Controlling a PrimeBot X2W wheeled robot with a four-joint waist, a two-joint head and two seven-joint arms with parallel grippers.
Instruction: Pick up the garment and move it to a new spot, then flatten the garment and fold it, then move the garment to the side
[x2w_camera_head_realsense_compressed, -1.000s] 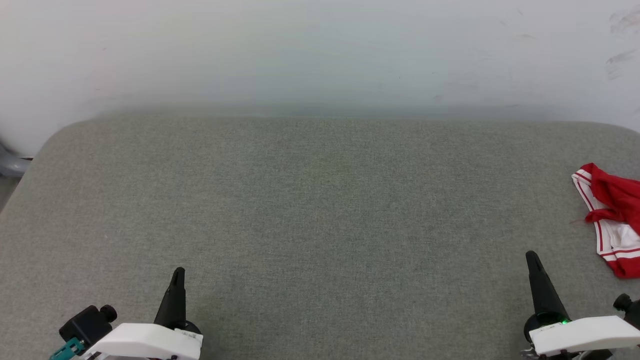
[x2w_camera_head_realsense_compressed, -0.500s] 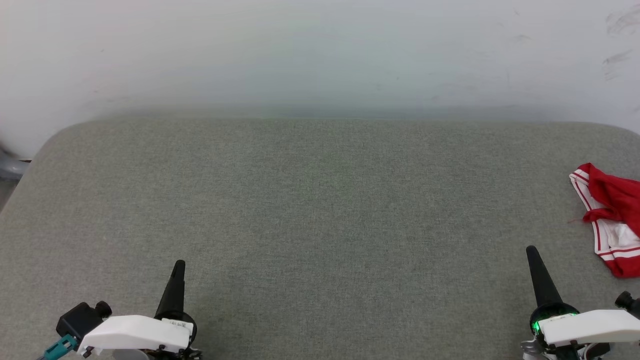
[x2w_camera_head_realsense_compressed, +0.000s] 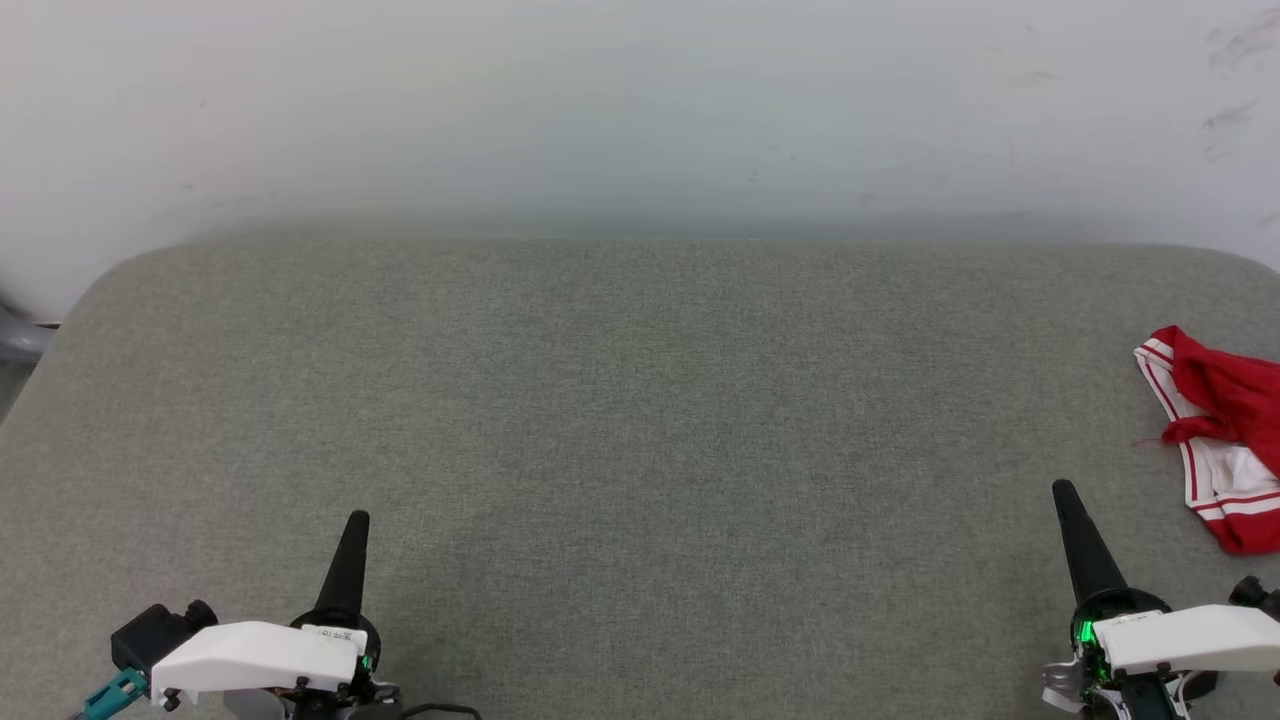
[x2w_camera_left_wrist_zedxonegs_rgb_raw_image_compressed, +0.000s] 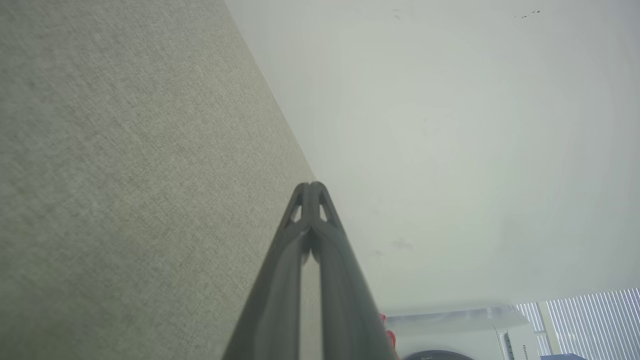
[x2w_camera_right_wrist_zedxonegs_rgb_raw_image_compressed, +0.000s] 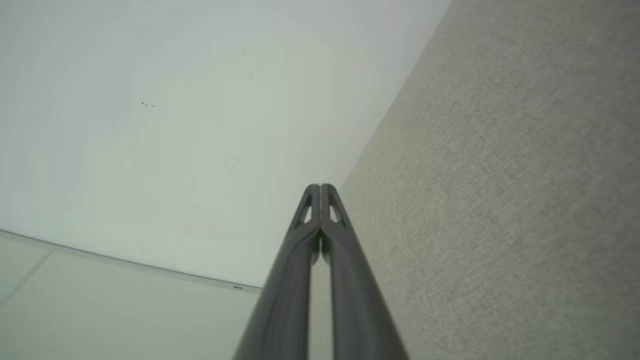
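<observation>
Over at the right edge of the grey fabric table (x2w_camera_head_realsense_compressed: 640, 400), the garment (x2w_camera_head_realsense_compressed: 1225, 400) lies crumpled, red with white red-striped trim, partly cut off by the head view's border. Both the left tool (x2w_camera_head_realsense_compressed: 357, 520) and the right tool (x2w_camera_head_realsense_compressed: 1063, 490) sit near the front edge, well apart, each with fingers pressed together, holding nothing; the right one is nearer the garment, not touching it. A small label (x2w_camera_head_realsense_compressed: 335, 633) on the left tool's white housing (x2w_camera_head_realsense_compressed: 250, 655) is too small to read
</observation>
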